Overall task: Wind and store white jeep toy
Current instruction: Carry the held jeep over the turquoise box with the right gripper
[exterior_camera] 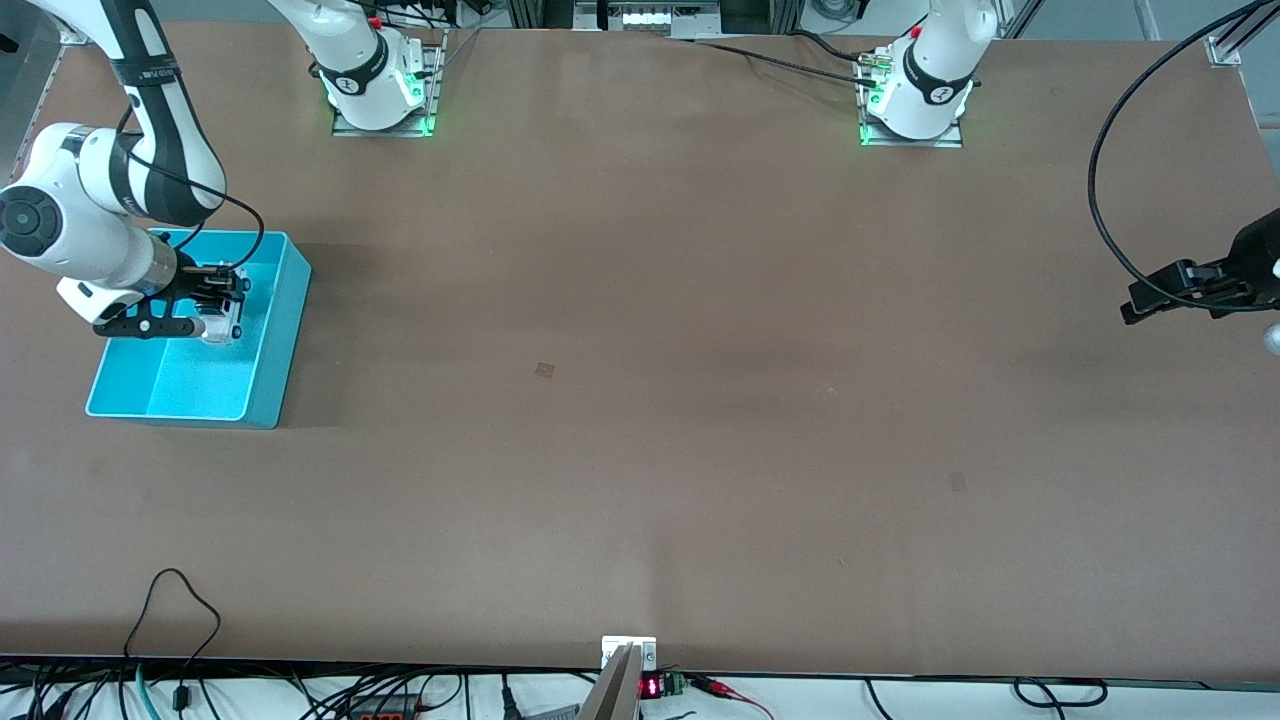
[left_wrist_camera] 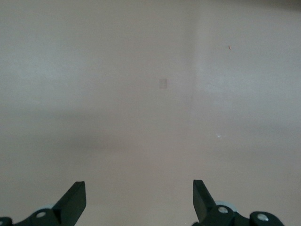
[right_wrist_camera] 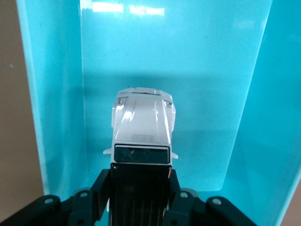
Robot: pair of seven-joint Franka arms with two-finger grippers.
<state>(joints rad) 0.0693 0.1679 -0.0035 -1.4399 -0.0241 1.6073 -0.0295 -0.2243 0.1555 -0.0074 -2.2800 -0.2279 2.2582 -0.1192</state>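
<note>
The white jeep toy (right_wrist_camera: 142, 125), with its black roof panel, is above the turquoise bin (right_wrist_camera: 56, 94). My right gripper (right_wrist_camera: 139, 178) is shut on it, one finger on each side of its rear half. In the front view the right gripper (exterior_camera: 225, 305) is over the bin (exterior_camera: 290, 330) at the right arm's end of the table, and the jeep (exterior_camera: 222, 328) shows only partly under the fingers. My left gripper (exterior_camera: 1140, 300) waits open and empty over bare table at the left arm's end; its wrist view (left_wrist_camera: 139, 188) shows only tabletop.
The brown table (exterior_camera: 640, 400) stretches between the two arms. A black cable (exterior_camera: 1110, 150) loops above the left gripper. Cables and a small display (exterior_camera: 650, 687) lie along the table edge nearest the front camera.
</note>
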